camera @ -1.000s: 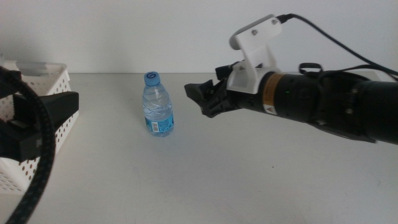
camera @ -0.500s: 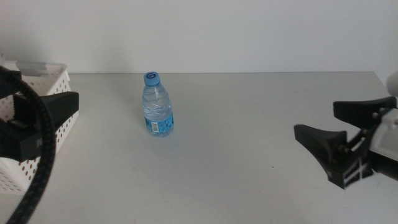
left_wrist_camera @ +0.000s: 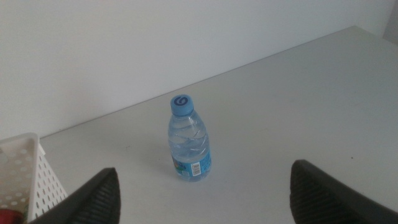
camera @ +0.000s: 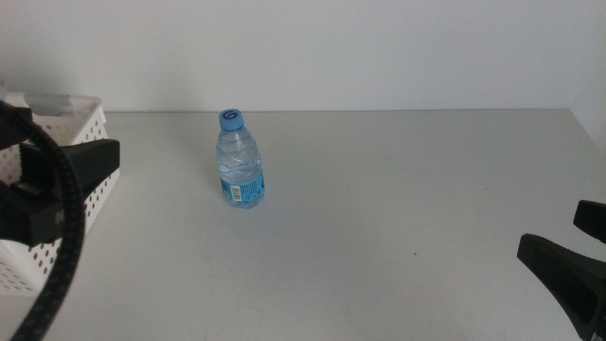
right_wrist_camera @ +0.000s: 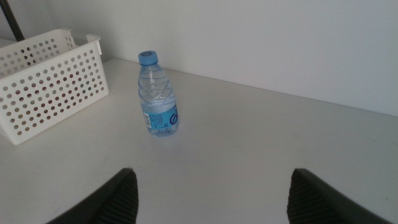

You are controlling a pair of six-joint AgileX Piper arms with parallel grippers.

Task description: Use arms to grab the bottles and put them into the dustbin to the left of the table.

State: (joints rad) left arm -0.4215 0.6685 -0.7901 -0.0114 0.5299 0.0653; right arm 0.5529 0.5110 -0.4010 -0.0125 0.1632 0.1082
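Plain white wall backs a light-grey matte tabletop (camera: 379,218) that carries one upright bottle and a basket.

Right claw (right_wrist_camera: 211,193): its two dark jaws stand wide apart with nothing between them. In the middle view only its dark jaw tips show at the lower right corner (camera: 566,260), high over the tabletop and well apart from the water bottle, on the side of the bottle away from the basket. The right wrist view looks past the parted jaws to the bottle.

Left claw (left_wrist_camera: 208,193): its jaws also stand wide apart and hold nothing. In the middle view the left arm's black body and thick black cable (camera: 57,204) sit at the left edge, in front of the basket, well apart from the bottle. The left wrist view shows the bottle framed between the parted jaws, farther off on the tabletop.

Water bottle (camera: 239,170): small, clear, with a blue cap and a blue label band near its base. It stands upright on the tabletop, free of both claws, with bare surface all round it.

Dustbin (right_wrist_camera: 46,84): a white rectangular plastic basket with sides perforated by round holes. It rests beyond the water bottle on the left arm's side, near it but not touching.
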